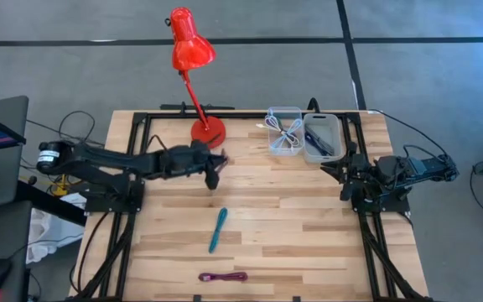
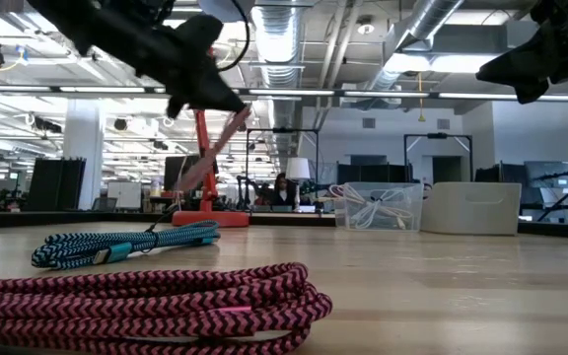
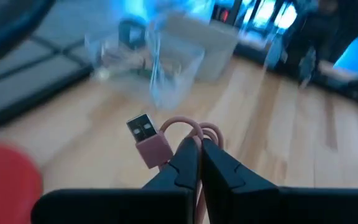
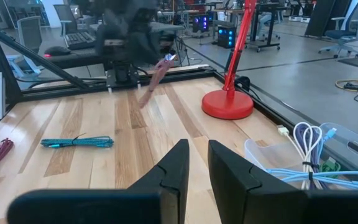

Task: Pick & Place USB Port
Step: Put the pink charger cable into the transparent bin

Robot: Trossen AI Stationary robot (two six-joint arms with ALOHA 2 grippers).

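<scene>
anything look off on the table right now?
Nothing damaged or spilled. The left gripper is shut on a pink USB cable, lifted off the table near the red lamp. The teal cable and magenta cable lie bundled on the wood. The right gripper waits by the bins.

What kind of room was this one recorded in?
Probably an open-plan lab or workshop: exposed ceiling ducts, rows of desks with office chairs, and a wooden workbench carrying two robot arms.

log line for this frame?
left pincer: shut on pink USB cable, lifted | right pincer: idle near bins | teal cable: on table
</scene>
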